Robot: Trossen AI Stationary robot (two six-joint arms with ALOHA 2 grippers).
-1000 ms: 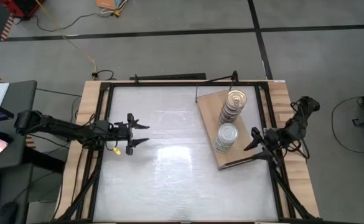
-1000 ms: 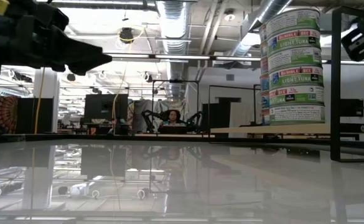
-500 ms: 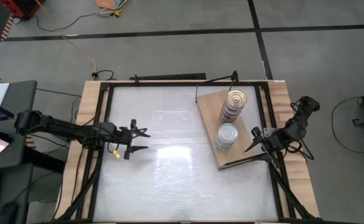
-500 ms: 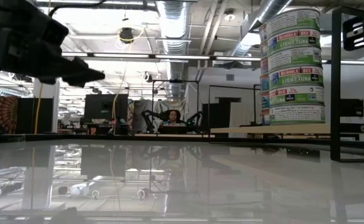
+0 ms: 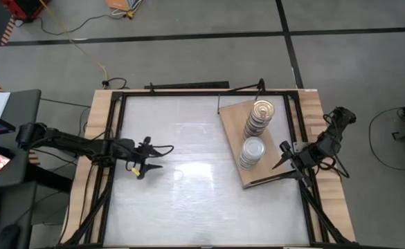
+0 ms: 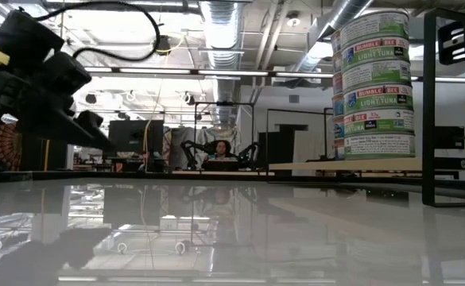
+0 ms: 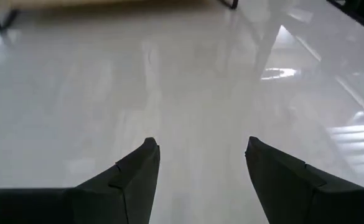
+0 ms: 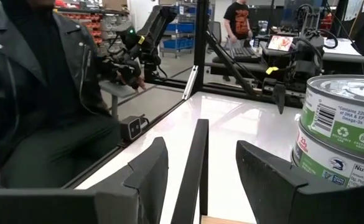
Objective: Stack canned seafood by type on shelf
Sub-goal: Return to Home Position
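While 2 tin stacks (image 5: 252,151) top shelf (image 5: 231,119) | 1 maybe 6 high | left gripper (image 5: 165,156), right gripper (image 5: 278,155) released

Low view: labels on the stack of tins (image 6: 373,83) read "BUMBLE BEE" and "LIGHT TUNA". Right wrist view: the upper tin (image 8: 348,118) has a barcode and small print, possibly "Contains 220mg".

In the low view the near stack of tins (image 6: 375,87) hides nearly all of the one behind, and the left hand (image 6: 97,133) is a dark blur cut by the edge. The right wrist view crops two tins (image 8: 346,134) at its edge.
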